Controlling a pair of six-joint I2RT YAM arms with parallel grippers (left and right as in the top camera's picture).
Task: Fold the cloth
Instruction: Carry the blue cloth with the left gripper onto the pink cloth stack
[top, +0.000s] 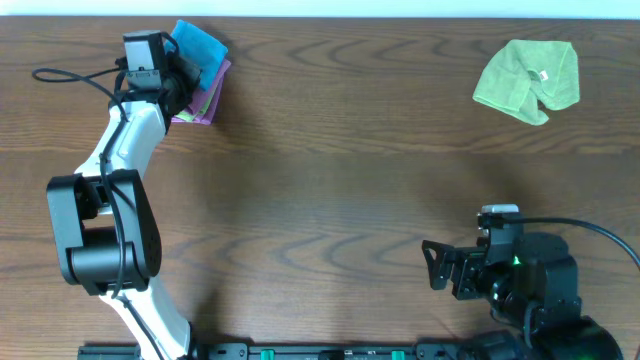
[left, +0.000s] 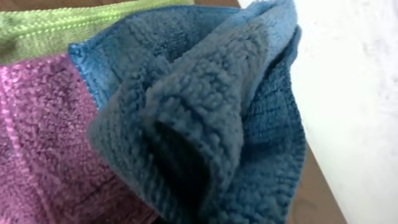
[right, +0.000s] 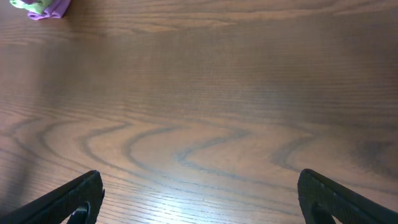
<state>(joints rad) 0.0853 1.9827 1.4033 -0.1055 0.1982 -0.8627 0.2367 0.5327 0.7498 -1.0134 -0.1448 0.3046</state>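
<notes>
Right now the L gripper (top: 182, 80) sits at the far-left back corner of the brown wood-grain table (top: 330, 160), arm stretched out over it. Its fingers are hidden in both views, but it's closed tight, and the sky-blue microfibre cloth (top: 200, 45) is bunched up right at it, so it reads as pinching that cloth. In the L wrist view the sky-blue microfibre cloth (left: 217, 106) fills most of the frame, gathered into a thick rolled ridge w/ soft folds. No tag in sight. It lies on top of a folded purple cloth (left: 43, 137), w/ a strip of green cloth (left: 56, 25) showing at the top edge. From overhead the folded purple cloth (top: 207, 103) pokes out under the blue one on the near side.

R gripper (top: 437, 265) is at the near-right of the table, well apart from the stack. Its jaws stand wide w/ nothing btw them, and both black fingers (right: 68, 202) frame bare wood in the R wrist view. A crumpled lime-green cloth (top: 527, 78) lies alone at the far right.
</notes>
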